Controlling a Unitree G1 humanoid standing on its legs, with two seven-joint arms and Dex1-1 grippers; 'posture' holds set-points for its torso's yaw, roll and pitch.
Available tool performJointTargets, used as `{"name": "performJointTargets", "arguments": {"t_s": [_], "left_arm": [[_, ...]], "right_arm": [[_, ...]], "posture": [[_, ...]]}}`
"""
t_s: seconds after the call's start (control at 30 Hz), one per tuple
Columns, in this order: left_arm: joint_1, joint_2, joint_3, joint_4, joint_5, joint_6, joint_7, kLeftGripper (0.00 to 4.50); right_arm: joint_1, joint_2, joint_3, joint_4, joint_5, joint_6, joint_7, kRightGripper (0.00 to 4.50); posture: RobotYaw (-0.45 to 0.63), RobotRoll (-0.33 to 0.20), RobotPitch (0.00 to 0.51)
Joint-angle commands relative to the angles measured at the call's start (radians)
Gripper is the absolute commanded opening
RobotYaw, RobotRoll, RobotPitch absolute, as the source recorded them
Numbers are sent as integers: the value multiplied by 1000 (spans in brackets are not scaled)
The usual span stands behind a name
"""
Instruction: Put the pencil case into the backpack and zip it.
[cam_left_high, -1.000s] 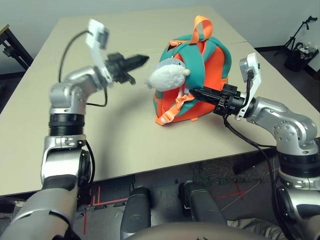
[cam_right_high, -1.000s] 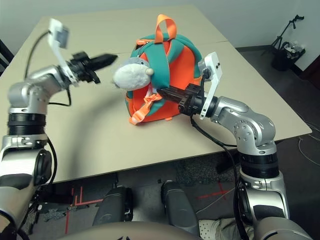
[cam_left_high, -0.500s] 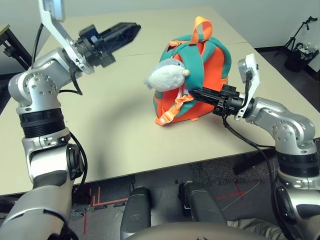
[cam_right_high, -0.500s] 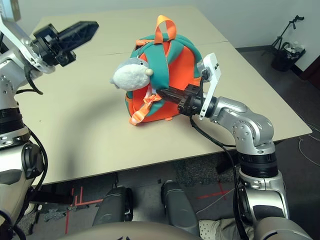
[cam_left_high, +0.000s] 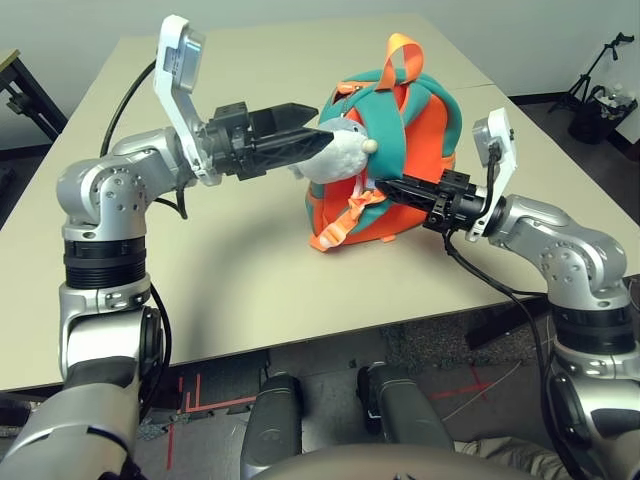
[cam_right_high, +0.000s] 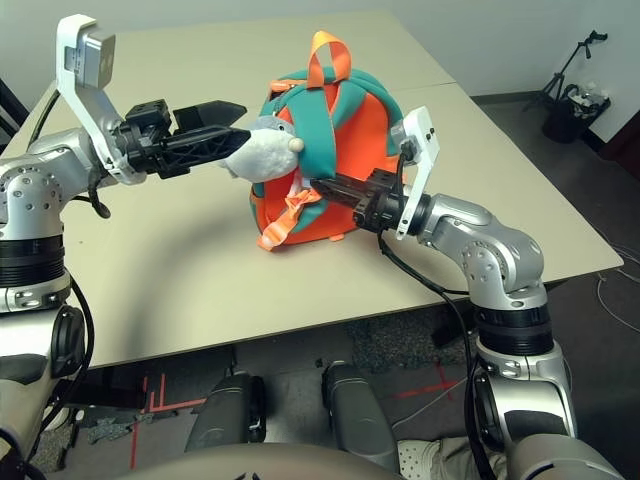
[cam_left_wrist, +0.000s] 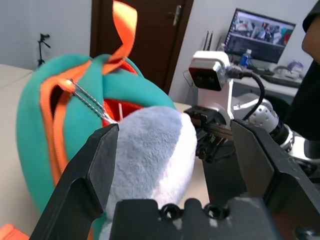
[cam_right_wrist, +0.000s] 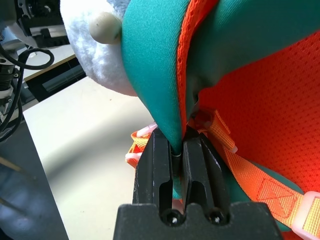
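backpack (cam_left_high: 415, 150) upright on tabletop (cam_left_high: 230, 260), zipper partly open | left gripper (cam_left_wrist: 170, 165) spread wide around plush figure (cam_left_wrist: 150, 150) | right gripper (cam_right_wrist: 176, 150) clamped on backpack's teal edge | pencil case unseen

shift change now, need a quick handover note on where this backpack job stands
Left gripper: open, its fingers on either side of the plush figure on the backpack.
Right gripper: shut on a teal fabric edge of the backpack.
The backpack stands upright on the table.
Pencil case: in no view, so likely already inside, though that can't be confirmed.
Left: check the case, finish the zip.
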Motion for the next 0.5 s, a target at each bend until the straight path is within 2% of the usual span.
{"name": "performJointTargets", "arguments": {"t_s": [0.03, 0.23, 0.27, 0.33, 0.5], "left_arm": [[18, 12, -43, -33, 30, -5, -8, 4464], [21, 2, -62, -24, 59, -20, 8, 4464], [21, 1, -65, -22, 66, -19, 12, 4299], [24, 7, -77, -18, 85, -23, 15, 3876], [29, 11, -96, 9, 144, -62, 28, 1968]], "right_arm": [[5, 11, 15, -9, 8, -16, 17, 0], [8, 11, 12, -12, 10, -15, 14, 0], [8, 10, 11, -12, 10, -15, 14, 0], [9, 10, 10, -12, 11, -14, 14, 0], [9, 9, 10, -13, 11, -14, 14, 0]], "posture": [[-105, 0, 61], [-109, 0, 66], [-110, 0, 66], [-109, 0, 67], [-108, 0, 67]]}}
